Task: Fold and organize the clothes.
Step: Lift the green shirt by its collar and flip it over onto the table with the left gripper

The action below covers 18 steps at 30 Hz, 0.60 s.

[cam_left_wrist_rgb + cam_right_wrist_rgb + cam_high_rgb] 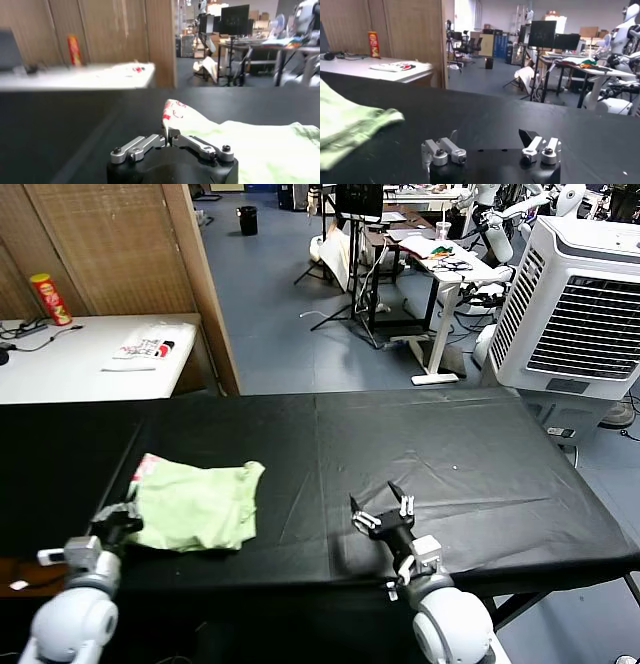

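The pale green polo shirt (195,504) lies bunched on the left part of the black table (470,444), its red-and-white printed patch (149,469) at the far left corner. My left gripper (124,518) is at the shirt's near left edge, shut on a thin fold of its fabric (167,134); the shirt (260,147) spreads out beyond it, with the patch (173,111) just ahead. My right gripper (385,510) is open and empty, low over bare cloth right of the shirt. In the right wrist view the open gripper (490,139) faces bare table, with the shirt (345,125) off to one side.
A white table at the back left holds a red can (44,297) and a white printed item (148,345). A wooden partition (205,284) stands behind the black table. A white air cooler (580,304) stands at the right.
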Available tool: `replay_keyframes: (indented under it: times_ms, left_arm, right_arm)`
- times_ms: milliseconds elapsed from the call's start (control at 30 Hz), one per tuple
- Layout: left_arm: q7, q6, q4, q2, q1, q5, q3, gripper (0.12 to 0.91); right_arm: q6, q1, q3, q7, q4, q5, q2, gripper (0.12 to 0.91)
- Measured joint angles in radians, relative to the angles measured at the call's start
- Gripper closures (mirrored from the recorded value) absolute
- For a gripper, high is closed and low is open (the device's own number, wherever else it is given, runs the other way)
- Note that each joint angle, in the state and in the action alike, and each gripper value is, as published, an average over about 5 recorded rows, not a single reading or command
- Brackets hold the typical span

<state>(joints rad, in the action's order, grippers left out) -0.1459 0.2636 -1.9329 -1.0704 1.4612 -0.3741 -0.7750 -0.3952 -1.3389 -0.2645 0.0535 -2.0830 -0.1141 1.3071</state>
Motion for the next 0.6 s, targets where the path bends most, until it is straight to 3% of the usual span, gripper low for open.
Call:
replay_keyframes:
  times_ms: [300, 433, 600]
  left_arm:
    - [0.002, -0.002, -0.029, 0.157, 0.045, 0.064, -0.127, 0.884]
    - [0.001, 0.001, -0.062, 0.169, 0.060, 0.103, -0.147, 0.884]
    - [-0.021, 0.019, -0.127, 0.136, 0.052, 0.126, -0.112, 0.884]
  right_arm:
    - [0.000, 0.001, 0.006, 0.000, 0.005, 0.000, 0.012, 0.227]
    - [0.002, -0.005, 0.004, 0.000, 0.004, 0.000, 0.012, 0.227]
    - [0.005, -0.022, -0.001, -0.001, -0.002, 0.004, 0.018, 0.227]
